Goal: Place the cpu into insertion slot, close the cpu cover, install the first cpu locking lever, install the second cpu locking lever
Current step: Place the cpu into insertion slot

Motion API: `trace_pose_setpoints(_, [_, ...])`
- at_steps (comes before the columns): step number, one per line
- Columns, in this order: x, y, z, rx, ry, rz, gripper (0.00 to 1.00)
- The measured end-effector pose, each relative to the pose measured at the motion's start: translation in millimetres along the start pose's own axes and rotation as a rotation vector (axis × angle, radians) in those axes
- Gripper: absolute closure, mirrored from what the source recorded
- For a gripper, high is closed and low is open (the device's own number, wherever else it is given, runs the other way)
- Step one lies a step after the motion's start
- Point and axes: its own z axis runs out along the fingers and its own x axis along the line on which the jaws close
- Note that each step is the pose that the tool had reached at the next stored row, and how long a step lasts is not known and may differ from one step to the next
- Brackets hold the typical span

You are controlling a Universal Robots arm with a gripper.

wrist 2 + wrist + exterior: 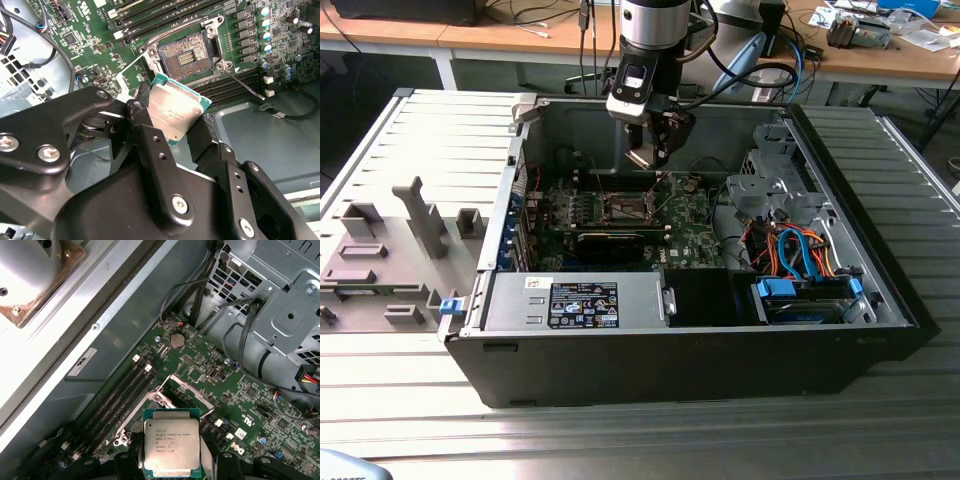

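Gripper (pixel 653 148): pinching the cpu (pixel 175 111) by two opposite edges, fingers (pixel 139 112) pressed against its sides; hangs inside the open computer case (pixel 500 330), over the green board (pixel 695 225).
Far left, exterior view: grey fixture plate (pixel 390 250) beside the case, well apart from the work.
Chip position: silver face toward both wrist views, clear of the board, near the socket, not touching it.
Insertion slot (pixel 187 54): bare, dark pin field exposed.
Cpu cover (pixel 190 390): looks swung up off the socket.
Lever (pixel 244 85): thin rod, apparently free of its catch.
Far right: drive cage (pixel 775 185), coloured cables (pixel 800 255).
Progress: chip in grip above the board; seating, cover and both levers judged undone.
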Motion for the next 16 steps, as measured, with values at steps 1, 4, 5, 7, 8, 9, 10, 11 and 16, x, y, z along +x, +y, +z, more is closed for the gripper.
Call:
trace_pose_setpoints(1, [0.0, 0.0, 0.0, 0.0000, 0.0000, 0.001, 0.46])
trace_pose_setpoints(4, [0.0, 0.0, 0.0, -0.0001, -0.0004, 0.004, 0.46])
trace_pose_setpoints(5, [0.0, 0.0, 0.0, -0.0001, -0.0004, 0.005, 0.46])
trace_pose_setpoints(7, [0.0, 0.0, 0.0, -0.0001, -0.0006, 0.007, 0.46])
trace_pose_setpoints(8, [0.0, 0.0, 0.0, -0.0002, -0.0007, 0.007, 0.46])
trace_pose_setpoints(9, [0.0, 0.0, 0.0, -0.0002, -0.0008, 0.008, 0.46])
trace_pose_setpoints(10, [0.0, 0.0, 0.0, -0.0002, -0.0009, 0.009, 0.46])
trace_pose_setpoints(11, [0.0, 0.0, 0.0, -0.0002, -0.0009, 0.010, 0.46])
trace_pose_setpoints(16, [0.0, 0.0, 0.0, -0.0003, -0.0014, 0.015, 0.46])
